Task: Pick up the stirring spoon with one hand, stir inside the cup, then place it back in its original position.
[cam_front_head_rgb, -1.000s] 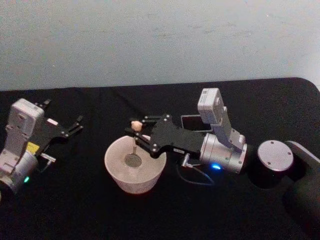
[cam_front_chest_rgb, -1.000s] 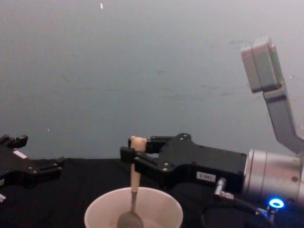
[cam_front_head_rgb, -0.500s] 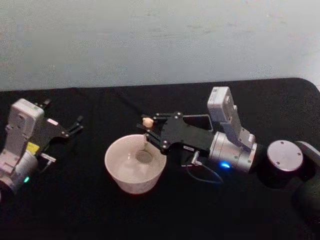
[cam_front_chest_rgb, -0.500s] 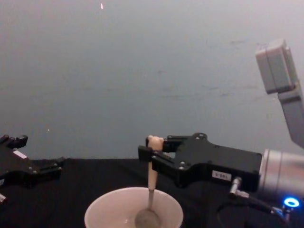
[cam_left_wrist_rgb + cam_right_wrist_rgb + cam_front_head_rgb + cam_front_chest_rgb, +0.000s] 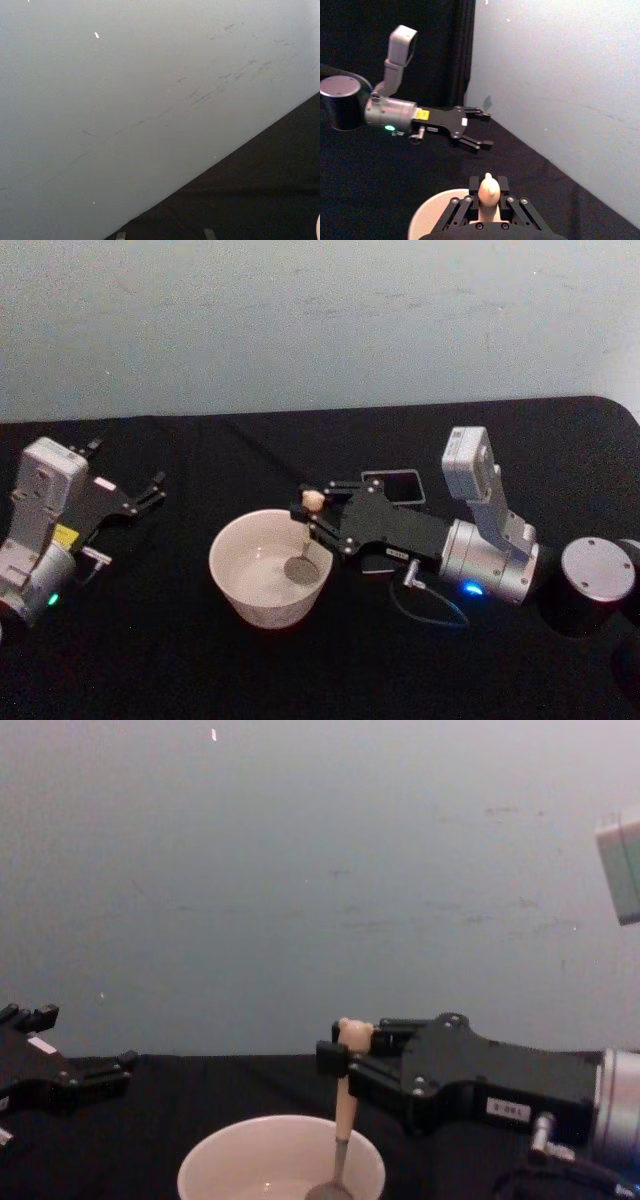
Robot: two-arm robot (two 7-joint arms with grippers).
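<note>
1. The right gripper (image 5: 311, 510) has a small white label (image 5: 508, 1108) on its black body. Its print is too small to read.
2. The left gripper (image 5: 150, 492) sits at the left of the black table (image 5: 150, 660) with its fingers spread. The yellow sticker (image 5: 422, 115) on its body is also unreadable.
3. The right gripper pinches the stirring spoon (image 5: 343, 1105) just under its bear head. The spoon stands nearly upright, with its metal bowl inside the cup (image 5: 260, 605), toward the cup's right side.
4. The head view shows the dark grey square holder (image 5: 390, 473) just behind the right gripper. The chest view shows the handle from the side, dropping past the cup's rim.
</note>
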